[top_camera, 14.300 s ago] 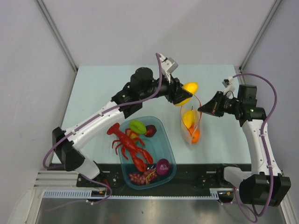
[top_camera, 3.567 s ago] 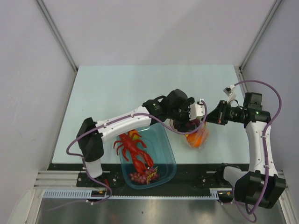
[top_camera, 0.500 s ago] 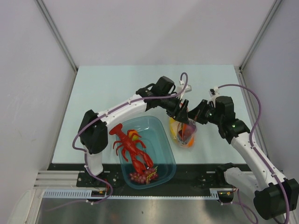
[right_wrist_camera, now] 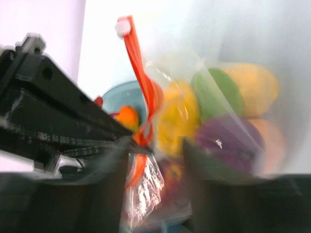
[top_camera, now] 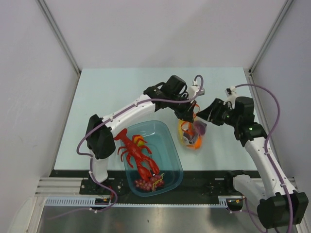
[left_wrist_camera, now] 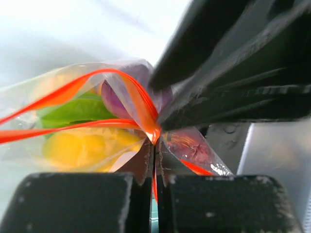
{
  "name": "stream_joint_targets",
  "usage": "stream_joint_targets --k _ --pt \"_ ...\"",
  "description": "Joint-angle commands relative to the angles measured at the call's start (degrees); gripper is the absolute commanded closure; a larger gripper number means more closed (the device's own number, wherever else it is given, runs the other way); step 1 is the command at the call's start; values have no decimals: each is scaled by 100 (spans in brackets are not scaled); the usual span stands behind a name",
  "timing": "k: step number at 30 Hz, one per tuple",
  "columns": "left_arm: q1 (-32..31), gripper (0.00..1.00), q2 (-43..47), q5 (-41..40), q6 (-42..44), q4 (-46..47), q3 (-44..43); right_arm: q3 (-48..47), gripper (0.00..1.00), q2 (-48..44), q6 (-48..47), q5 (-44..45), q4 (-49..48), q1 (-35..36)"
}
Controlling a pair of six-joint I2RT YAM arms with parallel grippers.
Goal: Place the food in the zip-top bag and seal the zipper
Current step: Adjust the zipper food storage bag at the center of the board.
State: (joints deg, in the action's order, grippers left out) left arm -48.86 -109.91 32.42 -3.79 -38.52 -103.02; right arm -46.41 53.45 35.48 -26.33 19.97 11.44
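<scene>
The zip-top bag (top_camera: 192,137) stands on the table (top_camera: 112,92) just to the right of the blue tub (top_camera: 170,160), mouth up, between the two arms. The food (left_wrist_camera: 85,145) is inside it: a yellow piece, a green piece (left_wrist_camera: 77,110) and a purple piece (right_wrist_camera: 223,138) press against the clear plastic, with something orange low down.

The left gripper (left_wrist_camera: 154,151) has its fingers pressed together on the zipper (right_wrist_camera: 137,73), pinching the red strip partway along the mouth. From that pinch, in the left wrist view, two red strips fan out to the left and stand apart, so the mouth is unsealed along that stretch. In the right wrist view the strip's long axis runs nearly upright in the frame, rising from the pinch to a pale tip near the top.

The right gripper (right_wrist_camera: 156,145) sits just beside the left one at the mouth of the bag. Its fingers are spread, blurred, with the strip and crinkled plastic between them; they hold nothing.

A red lobster (top_camera: 136,153) lies in the tub.
</scene>
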Motion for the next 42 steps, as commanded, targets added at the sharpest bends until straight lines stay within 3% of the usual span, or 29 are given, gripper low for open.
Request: stream_joint_targets --k 1,3,6,8,10,11,14,18,23,25,30,37,42 --pt "17 100 48 298 1502 -287 -754 -789 36 -247 -1349 -1750 455 -1096" --pt "0 100 -39 780 2517 -742 -1122 -1036 16 -361 -1918 -2547 710 -1678" --pt "-88 100 -425 958 4180 -2015 -2035 -1299 3 -432 -2902 -3358 1376 -2610" --pt "-150 100 -697 1002 5442 -3079 -2597 -1423 2 -362 -3510 -3641 2085 -3111" --pt "-255 100 -743 916 6229 -3851 -2714 -1589 1 -257 -4622 -4020 2615 -3349" --pt "-290 100 -725 889 7025 -4047 -2645 -1651 2 -195 -4969 -4047 3070 -3481" --pt "-335 100 -506 783 8311 -4436 -2129 -1783 5 -151 -6409 -4126 3774 -3579" --pt "-335 100 29 765 9324 -4260 -1380 -1801 12 -238 -8160 -4398 4717 -3561" --pt "-343 100 470 915 9624 -3496 -624 -1696 26 -449 -10213 -4443 5929 -3359" --pt "-343 100 697 924 9852 -3233 -265 -1390 27 -686 -10342 -4373 5871 -3263" --pt "-387 100 1077 792 10266 -2634 397 -931 28 -1117 -9203 -4276 4509 -3044" --pt "-458 100 813 844 10179 -2731 -7 -1054 27 -1074 -8700 -4144 3972 -2166" --pt "-466 100 822 853 10091 -2564 10 -914 42 -1047 -8260 -3591 3453 -1462"
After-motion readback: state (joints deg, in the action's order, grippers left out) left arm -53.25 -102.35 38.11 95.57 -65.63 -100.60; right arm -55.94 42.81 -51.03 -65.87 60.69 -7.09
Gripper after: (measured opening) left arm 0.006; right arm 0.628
